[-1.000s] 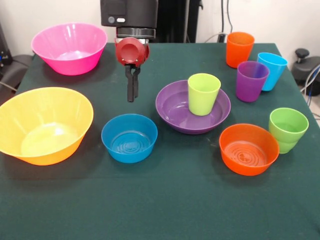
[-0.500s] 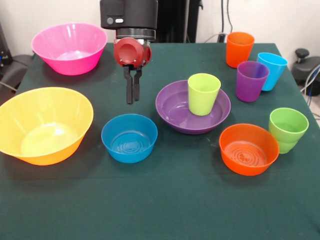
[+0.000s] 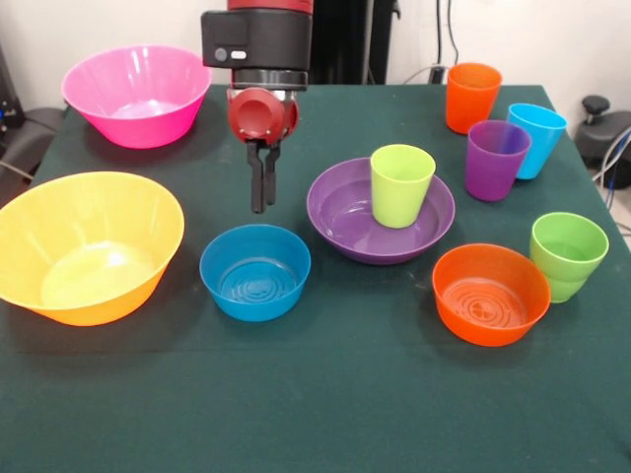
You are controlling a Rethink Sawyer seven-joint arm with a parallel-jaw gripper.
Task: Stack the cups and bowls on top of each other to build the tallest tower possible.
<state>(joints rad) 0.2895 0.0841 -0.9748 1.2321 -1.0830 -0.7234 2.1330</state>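
Hanging above the green table (image 3: 325,394), my pincer (image 3: 258,205) points down at a slant with its two dark fingers (image 3: 257,182) pressed together, holding nothing. Its tips sit just beyond the far rim of the small blue bowl (image 3: 255,272), which rests upright on the table, near and left of the wide purple bowl (image 3: 345,212). A lime-yellow cup (image 3: 401,184) stands upright inside that purple bowl, toward its right side. On the left in the front view lie the big yellow-orange bowl (image 3: 87,246) and, farther back, the pink bowl (image 3: 137,95). On the right, the small orange bowl (image 3: 490,294) sits beside the green cup (image 3: 568,255); farther off stand the purple cup (image 3: 497,160), the light blue cup (image 3: 537,138) and the orange cup (image 3: 472,97).
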